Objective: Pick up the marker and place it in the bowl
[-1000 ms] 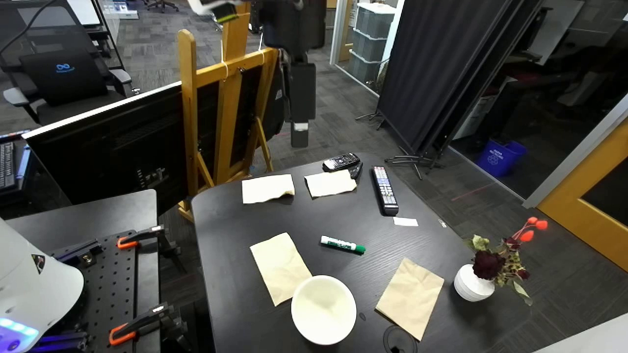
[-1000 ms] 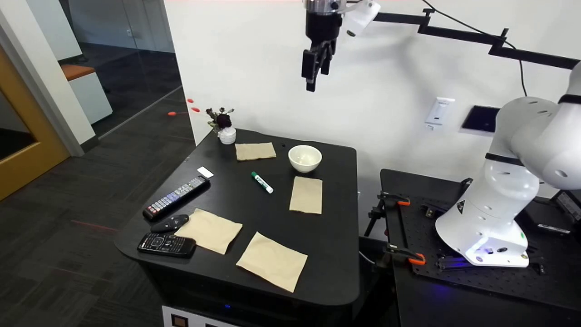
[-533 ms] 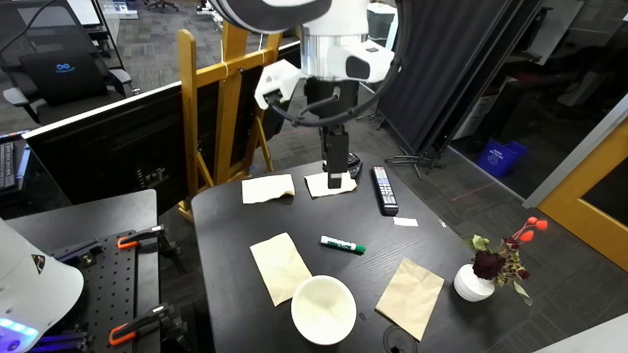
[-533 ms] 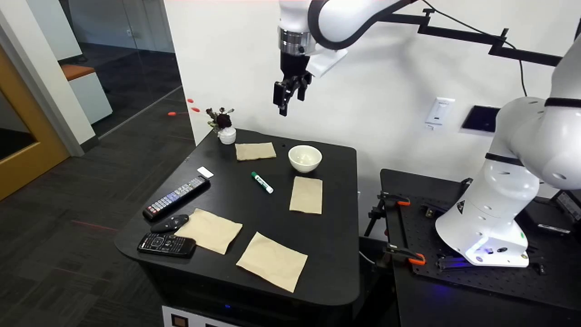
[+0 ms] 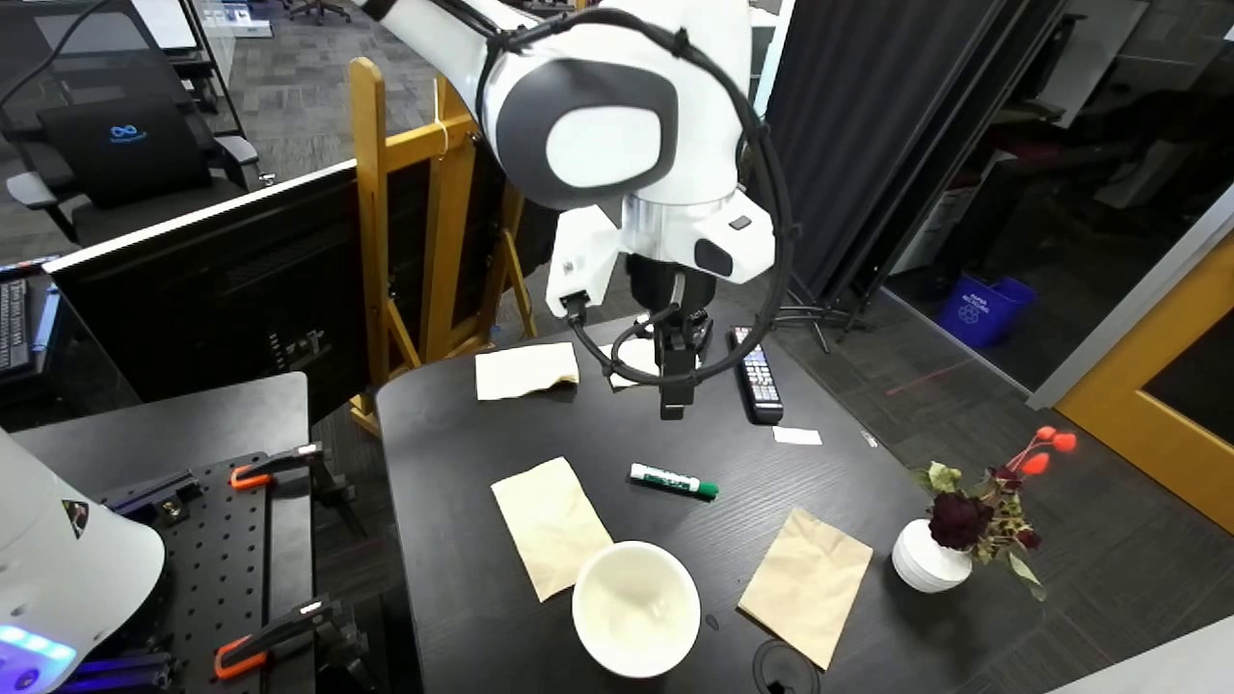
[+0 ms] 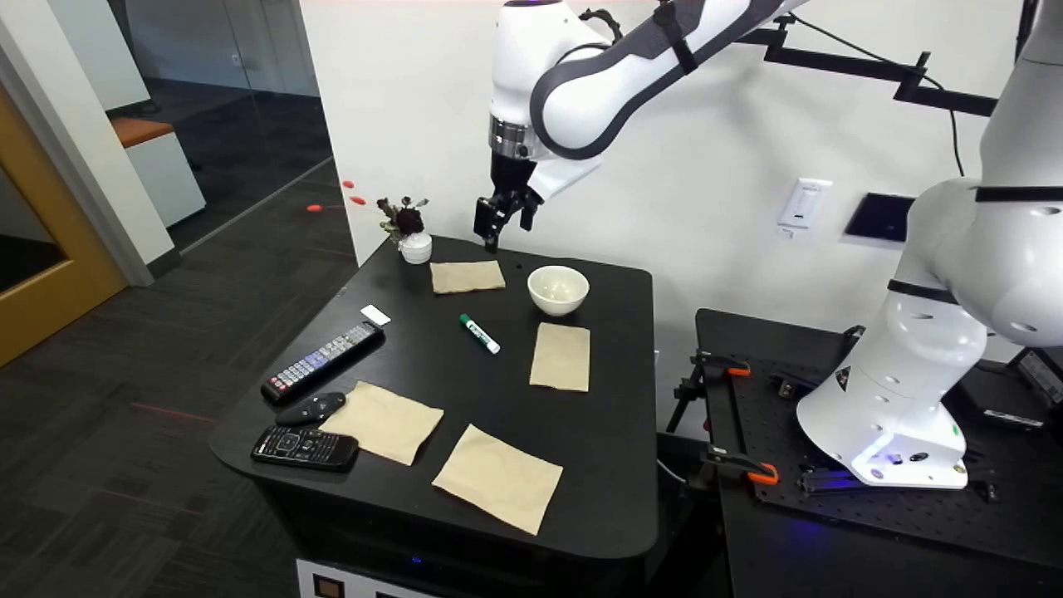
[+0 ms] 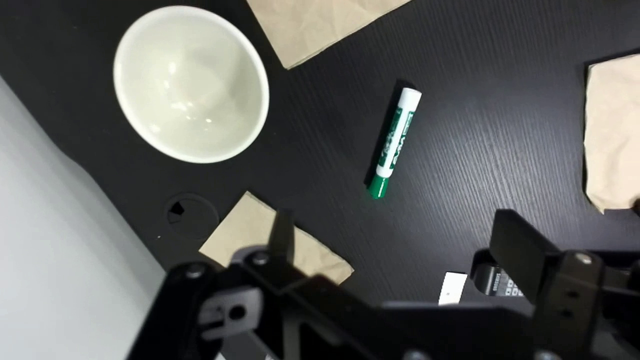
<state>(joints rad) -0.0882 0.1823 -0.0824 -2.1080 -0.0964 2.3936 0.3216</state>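
The gripper (image 7: pixel 394 232) is hanging released above the table (image 6: pixel 610 448), its fingers (image 7: pixel 522 247) standing wide apart. The green-and-white marker (image 6: pixel 480 334) is lying inward from the edges, between the bowl (image 6: pixel 558 292) and the long remote (image 6: pixel 324 362). The bowl is sitting near the corner between the edge by the wall (image 6: pixel 689 216) and the edge facing the arm's base (image 6: pixel 889 415), while the long remote is lying along the edge opposite that base.
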